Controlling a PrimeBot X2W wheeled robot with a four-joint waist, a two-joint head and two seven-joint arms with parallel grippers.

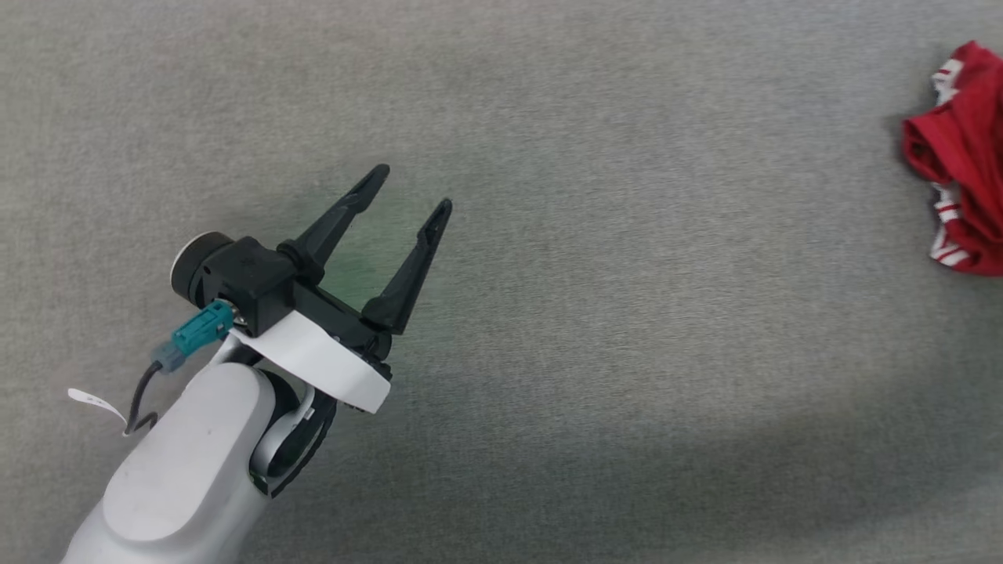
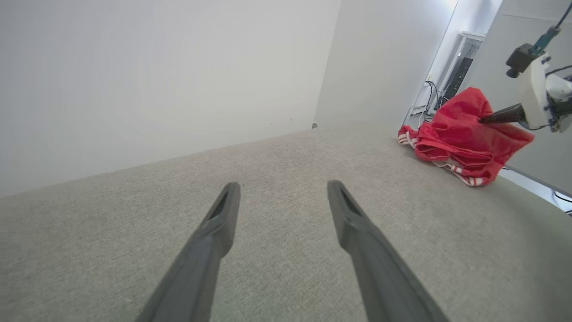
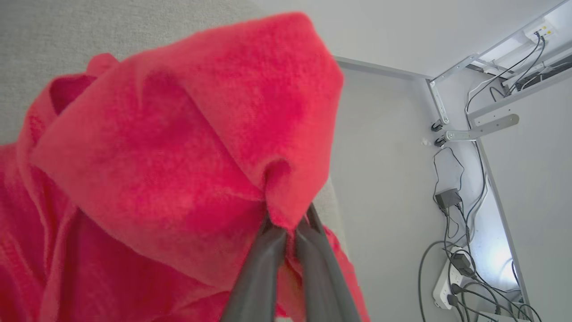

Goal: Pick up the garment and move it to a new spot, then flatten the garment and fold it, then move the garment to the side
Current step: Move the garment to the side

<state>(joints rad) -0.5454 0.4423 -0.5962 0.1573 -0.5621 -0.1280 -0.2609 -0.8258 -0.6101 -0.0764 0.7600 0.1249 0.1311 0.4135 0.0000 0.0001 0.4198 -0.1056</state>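
Observation:
The garment [image 1: 962, 164] is a crumpled red jersey with red-and-white striped trim, bunched at the right edge of the grey table. In the left wrist view the garment [image 2: 460, 134] rises in a peak where my right gripper [image 2: 485, 120] pinches it. In the right wrist view that gripper [image 3: 288, 226] is shut on a fold of the red garment [image 3: 178, 152]. My left gripper [image 1: 415, 188] stands open over bare table at the left, far from the cloth, with nothing between its fingers [image 2: 223, 210]. Lettering and number are hidden.
The grey fabric-covered table [image 1: 627, 352] spreads wide between the left gripper and the garment. A white wall [image 2: 156, 67] stands behind it. Cables and a power strip [image 3: 451, 286] lie on the floor beyond the table's right edge.

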